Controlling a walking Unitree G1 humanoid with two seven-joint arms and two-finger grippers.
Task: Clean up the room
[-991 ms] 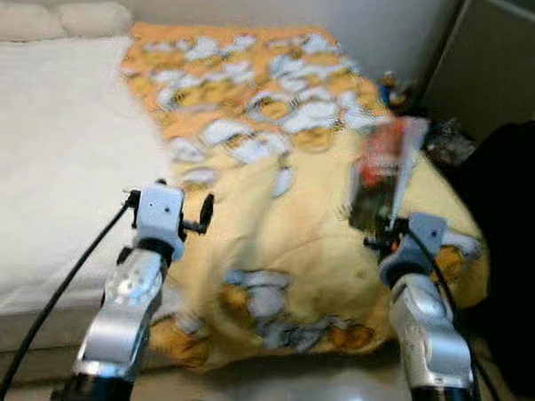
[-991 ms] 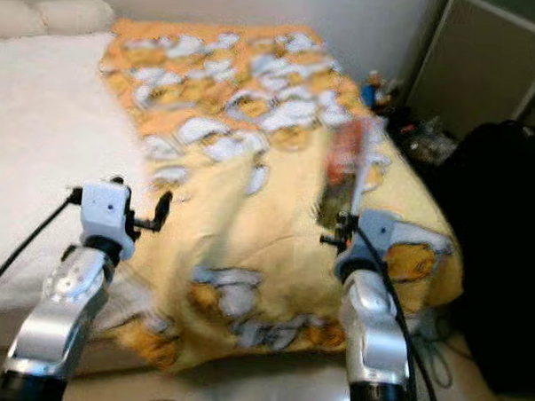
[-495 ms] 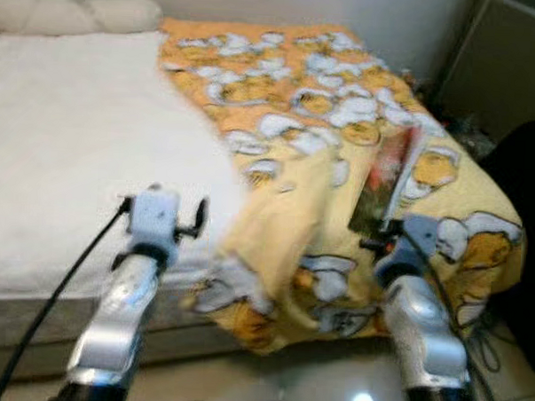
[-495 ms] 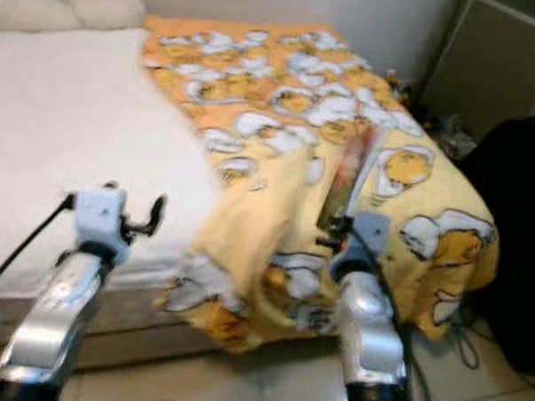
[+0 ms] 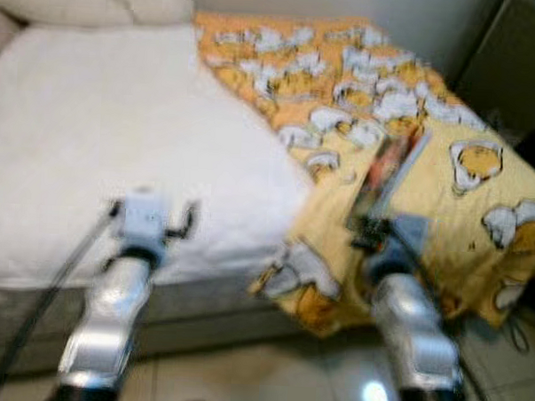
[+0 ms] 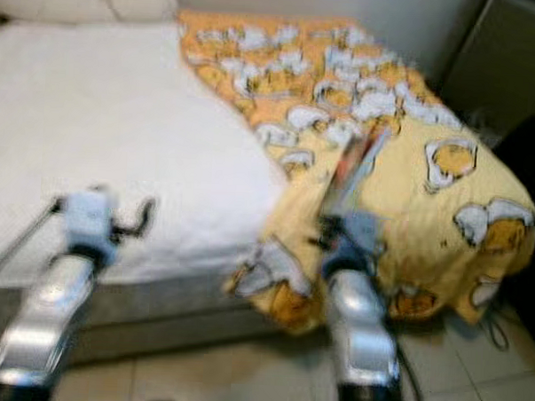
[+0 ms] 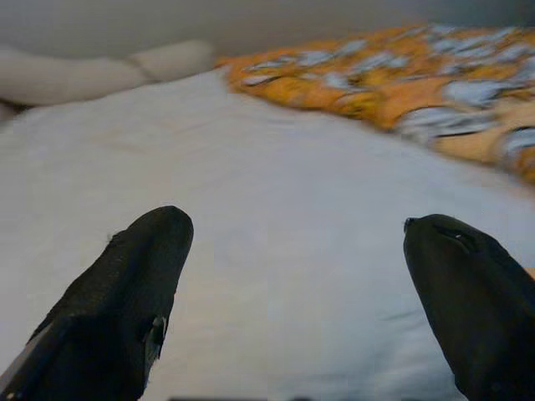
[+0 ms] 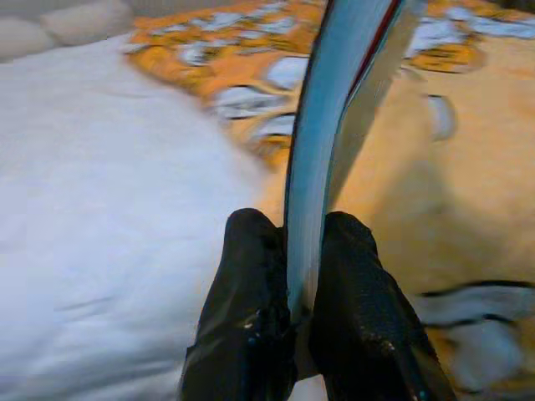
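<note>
The right gripper has its two black fingers pinched tight on the lower edge of a thin, flat, glossy booklet or packet, which stands up edge-on between them; its cover looks red and dark in the head views, though blur hides any print. The gripper holds it in the air above the foot of the bed, over the hanging edge of a yellow-orange blanket printed with white and orange cartoon figures.

The left gripper is spread wide with nothing between its black fingers. It is raised in front of the robot and points across the bare white mattress cover.

The blanket covers the side of the bed on the robot's right and droops over the bed's corner toward the pale tiled floor. The white cover takes up the side on the robot's left. At the far end of the bed lie cream pillows against a light wall. To the right of the bed stands a dark panel, perhaps a cabinet or door. The head views are blurred, so finer details cannot be made out.
</note>
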